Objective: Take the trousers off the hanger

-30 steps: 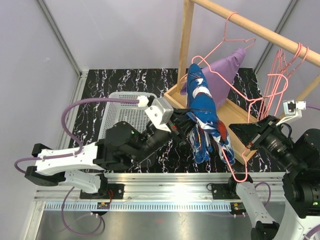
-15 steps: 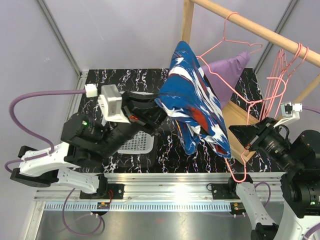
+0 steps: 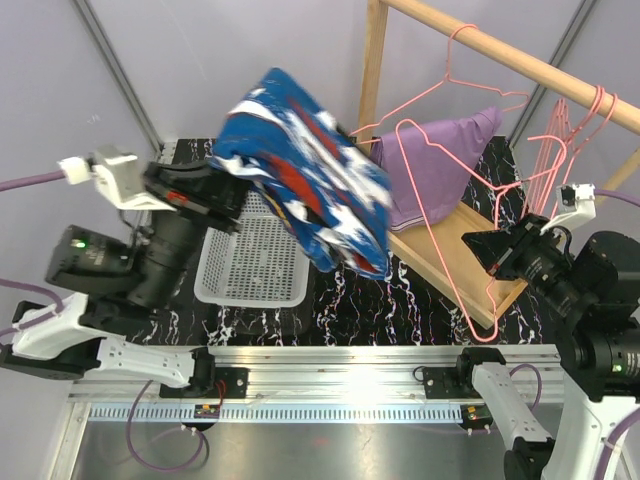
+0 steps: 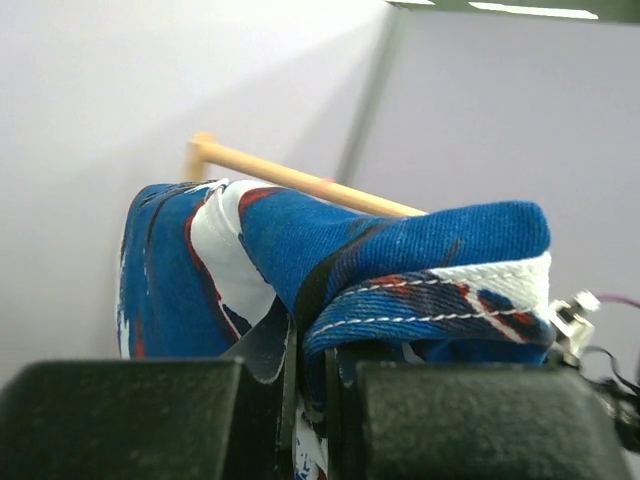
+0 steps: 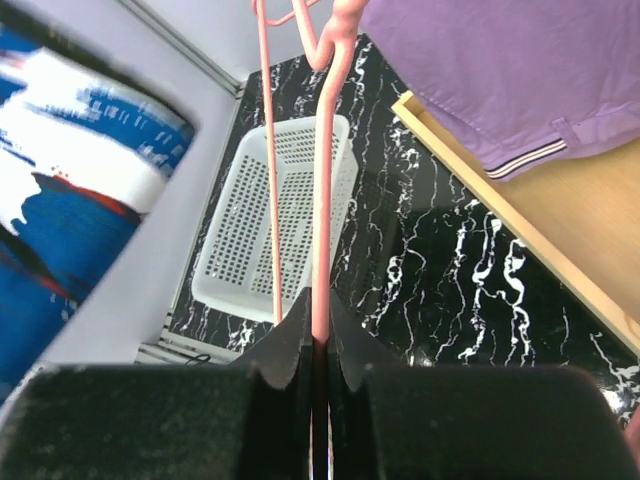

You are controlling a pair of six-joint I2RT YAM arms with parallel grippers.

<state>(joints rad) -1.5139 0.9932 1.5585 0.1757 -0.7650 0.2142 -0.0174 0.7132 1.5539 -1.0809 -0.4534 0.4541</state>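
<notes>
The royal blue trousers (image 3: 300, 190) with white and red patches hang in the air above the white basket (image 3: 250, 255), off the hanger. My left gripper (image 3: 215, 195) is shut on their edge. In the left wrist view the gripper (image 4: 310, 350) pinches a fold of the blue cloth (image 4: 400, 260). My right gripper (image 3: 490, 262) is shut on the pink wire hanger (image 3: 493, 318); the right wrist view shows the gripper (image 5: 318, 345) closed on the wire (image 5: 322, 200). The lilac-purple shirt (image 3: 440, 165) still hangs on the rack and also shows in the right wrist view (image 5: 510, 70).
A wooden rack (image 3: 520, 60) with a wooden base (image 3: 450, 240) stands at the back right. More pink hangers (image 3: 560, 150) hang at its right end. The basket sits on the black marbled table (image 3: 340, 300) at the left.
My left arm swung up and to the left, pulling the blue trousers off the pink hanger and over the basket. My right gripper kept hold of the hanger.
</notes>
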